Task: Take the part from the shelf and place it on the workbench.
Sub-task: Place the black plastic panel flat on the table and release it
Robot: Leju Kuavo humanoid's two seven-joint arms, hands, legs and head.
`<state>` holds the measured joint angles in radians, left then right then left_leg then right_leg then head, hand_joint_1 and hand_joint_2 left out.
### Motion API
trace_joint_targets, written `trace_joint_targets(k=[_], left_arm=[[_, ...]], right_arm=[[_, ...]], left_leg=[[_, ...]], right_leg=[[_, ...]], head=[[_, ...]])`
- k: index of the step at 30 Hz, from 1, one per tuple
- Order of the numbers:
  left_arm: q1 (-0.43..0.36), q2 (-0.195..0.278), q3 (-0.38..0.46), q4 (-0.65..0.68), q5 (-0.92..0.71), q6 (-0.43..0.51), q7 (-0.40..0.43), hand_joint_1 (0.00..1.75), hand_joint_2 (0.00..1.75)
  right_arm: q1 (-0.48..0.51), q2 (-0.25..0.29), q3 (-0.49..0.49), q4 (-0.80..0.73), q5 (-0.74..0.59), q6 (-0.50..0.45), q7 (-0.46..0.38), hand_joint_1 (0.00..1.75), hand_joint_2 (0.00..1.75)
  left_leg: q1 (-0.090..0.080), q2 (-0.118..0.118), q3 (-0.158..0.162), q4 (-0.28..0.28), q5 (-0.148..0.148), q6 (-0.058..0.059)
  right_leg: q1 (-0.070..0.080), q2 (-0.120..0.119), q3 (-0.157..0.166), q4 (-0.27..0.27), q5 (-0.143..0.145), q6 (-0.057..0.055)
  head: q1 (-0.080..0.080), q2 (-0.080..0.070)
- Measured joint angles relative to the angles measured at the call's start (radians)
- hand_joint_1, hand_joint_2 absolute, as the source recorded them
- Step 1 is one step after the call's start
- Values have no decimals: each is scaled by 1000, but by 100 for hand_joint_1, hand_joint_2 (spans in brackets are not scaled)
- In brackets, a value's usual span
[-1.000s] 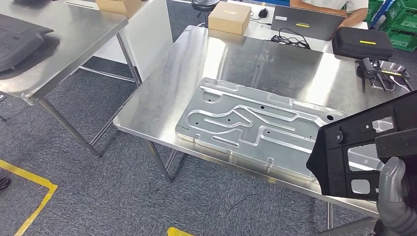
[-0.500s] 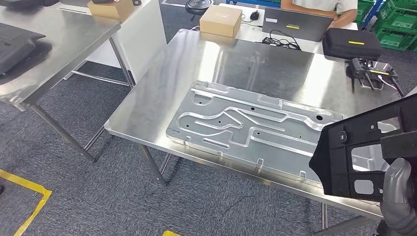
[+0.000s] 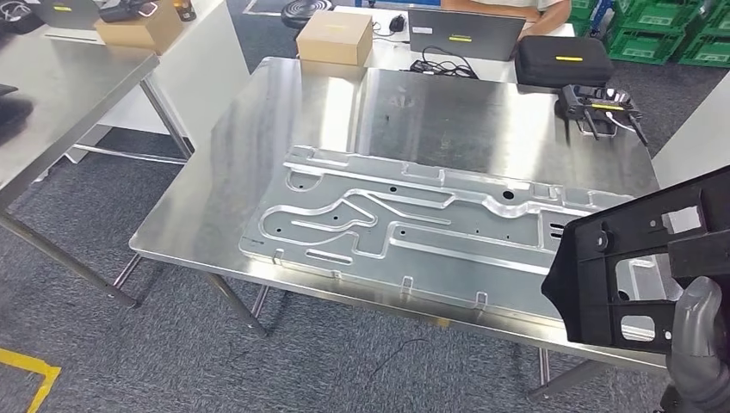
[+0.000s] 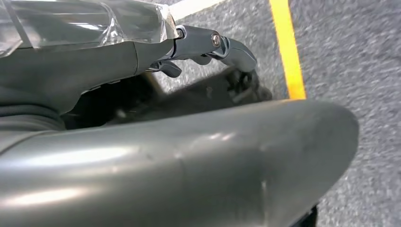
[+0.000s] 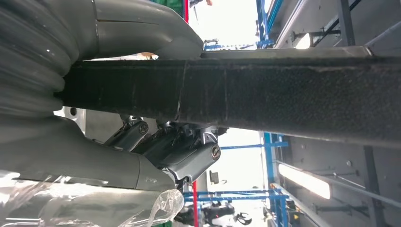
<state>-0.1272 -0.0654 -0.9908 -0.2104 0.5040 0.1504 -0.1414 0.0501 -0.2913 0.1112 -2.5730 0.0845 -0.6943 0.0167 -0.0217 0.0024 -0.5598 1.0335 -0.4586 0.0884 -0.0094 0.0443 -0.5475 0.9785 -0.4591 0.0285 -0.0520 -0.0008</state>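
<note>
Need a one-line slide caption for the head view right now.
Right hand holds the black part at the steel workbench, over the near right end of a large aluminium plate.

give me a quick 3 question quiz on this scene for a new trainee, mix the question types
1. True or false: the black part already lies flat on the workbench.
2. Which hand holds the black part? A) left hand B) right hand C) a person's hand
3. Fill in: the big flat piece lying on the workbench is a silver ____ plate with raised channels.

Key
1. False: the right hand holds it above the workbench's near right corner.
2. B. In the right wrist view the hand grips the part's black bar.
3. metal
</note>
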Motion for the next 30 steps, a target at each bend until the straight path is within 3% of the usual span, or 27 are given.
trace_joint_targets(k=[2, 5, 6, 9, 10, 11, 12, 14, 15, 17, 19, 21, 23, 25, 26, 27, 28, 30], left_arm=[[6, 2, 0, 1, 1, 1, 3, 0, 0], [11, 2, 0, 1, 1, 1, 3, 0, 0], [11, 2, 0, 1, 1, 1, 3, 0, 0], [13, -1, 0, 1, 2, 2, 4, 0, 0], [15, -1, 0, 1, 2, 2, 5, 0, 0], [16, -2, 0, 1, 2, 2, 7, 0, 0], [16, -2, 0, 1, 1, 3, 8, 0, 0], [16, -1, 0, 1, -1, 3, 12, 0, 0], [15, 0, 0, 1, -3, 2, 14, 0, 0], [14, 4, -2, 2, -8, -9, 15, 0, 0], [11, 14, -4, 2, -13, -40, 0, 0, 0], [8, 29, -7, 2, -16, -73, -21, 0, 0], [6, 40, -9, 2, -17, -88, -33, 0, 0], [6, 48, -10, 2, -18, -94, -36, 0, 0], [7, 51, -12, 2, -19, -95, -36, 0, 0], [8, 54, -13, 2, -20, -97, -35, 0, 0], [10, 57, -15, 2, -22, -98, -34, 0, 0], [14, 64, -19, 3, -27, -100, -32, 0, 0]], right_arm=[[4, 1, -2, 0, 2, 0, 3, 175, 175], [6, 2, -7, 0, 5, 0, 6, 175, 175], [6, 2, -9, 0, 5, 0, 8, 175, 175], [6, 0, -11, -1, 5, 0, 28, 175, 175], [5, -1, -12, -1, 3, 0, 40, 175, 175], [4, -2, -12, 0, 0, 0, 55, 175, 175], [2, -5, -12, 0, -3, 0, 72, 175, 175], [-8, -13, -13, 2, -17, 0, 115, 175, 175], [-19, -19, -12, 7, -27, 0, 140, 175, 175], [-42, -39, -4, 23, -47, 7, 201, 175, 175], [-59, -63, 19, 54, -56, 23, 256, 175, 175], [-69, -83, 51, 95, -57, 43, 281, 175, 175], [-80, -98, 86, 136, -57, 61, 286, 175, 175], [-92, -109, 119, 178, -57, 72, 289, 175, 175], [-98, -115, 134, 197, -57, 77, 295, 175, 175], [-106, -120, 147, 216, -57, 80, 303, 175, 175], [-118, -126, 160, 235, -55, 84, 314, 175, 175], [-146, -136, 183, 271, -49, 90, 336, 175, 175]], left_leg=[[-13, -4, 25, -66, 16, 14], [-9, -2, 34, -91, 20, 2], [-5, 0, 39, -99, 22, 0], [6, 4, 52, -107, 18, -2], [9, 5, 55, -107, 15, -4], [13, 6, 60, -106, 10, -8], [18, 7, 67, -106, 5, -13], [27, 7, 83, -103, -11, -29], [28, 8, 87, -98, -22, -38], [23, 8, 91, -93, -38, -51], [23, 9, 95, -95, -45, -55], [28, 7, 84, -62, -60, -60], [29, 6, 18, 56, -100, -65], [27, 6, -85, 205, -133, -64], [24, 6, -124, 243, -126, -59], [20, 5, -144, 241, -95, -50], [14, 4, -144, 197, -46, -37], [-3, -3, -115, 63, 56, 0]], right_leg=[[-5, 3, -4, 0, -1, 2], [-8, -2, -9, 8, -9, 12], [-6, -10, -19, 33, -24, 18], [-7, -29, -109, 214, -110, 35], [-10, -31, -141, 270, -126, 41], [-14, -33, -158, 296, -123, 46], [-18, -35, -153, 278, -98, 53], [-30, -46, -93, 146, -18, 72], [-35, -49, -60, 77, 8, 77], [-40, -50, -29, 13, 16, 66], [-37, -44, -27, 14, 4, 41], [-33, -43, -19, 13, -5, 26], [-30, -43, -8, 13, -14, 14], [-24, -41, 4, 13, -27, 6], [-19, -39, 13, 12, -36, 3], [-15, -36, 25, 12, -45, 1], [-11, -33, 39, 11, -55, -1], [-5, -27, 65, 6, -74, -3]], head=[[2, 0], [1, 0], [1, 0], [3, 0], [3, 0], [3, 0], [3, 0], [4, 0], [5, 0], [6, 0], [5, 0], [4, 0], [4, 0], [4, 0], [4, 0], [4, 0], [4, 0], [5, 0]])
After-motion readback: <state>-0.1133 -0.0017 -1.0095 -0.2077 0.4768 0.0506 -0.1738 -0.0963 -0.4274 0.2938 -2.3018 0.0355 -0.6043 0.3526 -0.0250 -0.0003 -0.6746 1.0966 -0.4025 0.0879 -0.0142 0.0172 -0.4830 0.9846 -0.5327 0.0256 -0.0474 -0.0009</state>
